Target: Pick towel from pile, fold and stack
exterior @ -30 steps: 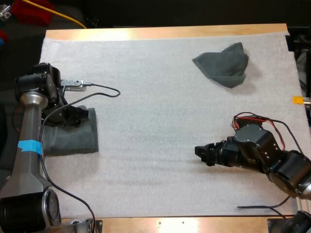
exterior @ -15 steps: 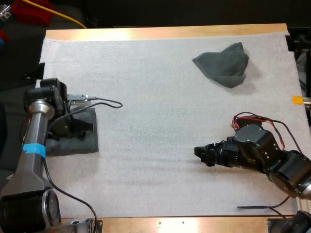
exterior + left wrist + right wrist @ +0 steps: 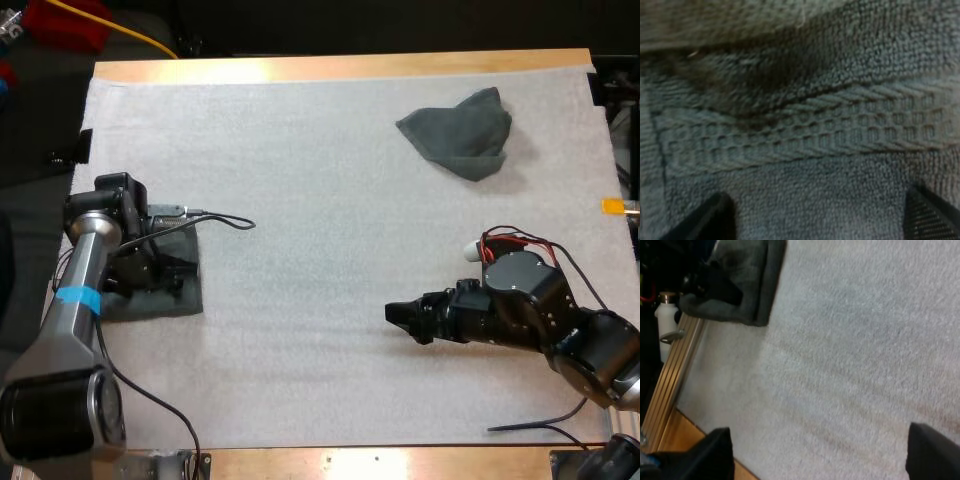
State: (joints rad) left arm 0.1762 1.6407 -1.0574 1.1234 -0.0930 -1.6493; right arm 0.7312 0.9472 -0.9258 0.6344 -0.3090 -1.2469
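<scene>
Overall light: bright and even over the white mat [image 3: 330, 220] in the high view, falling from above.
Glare: a pale sheen runs along the far edge of the wooden table [image 3: 330, 68], with a brighter patch on its near edge.
Shadows: soft and short, with a faint rim under the crumpled towel [image 3: 460, 135] and a thin one beneath the right gripper [image 3: 398, 314].
Left wrist view: dim, with the folded towel [image 3: 805, 150] a murky grey-green and a dark shadow lying in its crease. The left gripper [image 3: 815, 220] shows as black shapes with little detail.
Right wrist view: the mat looks pale and washed, and the gripper's fingers are dark against it.
</scene>
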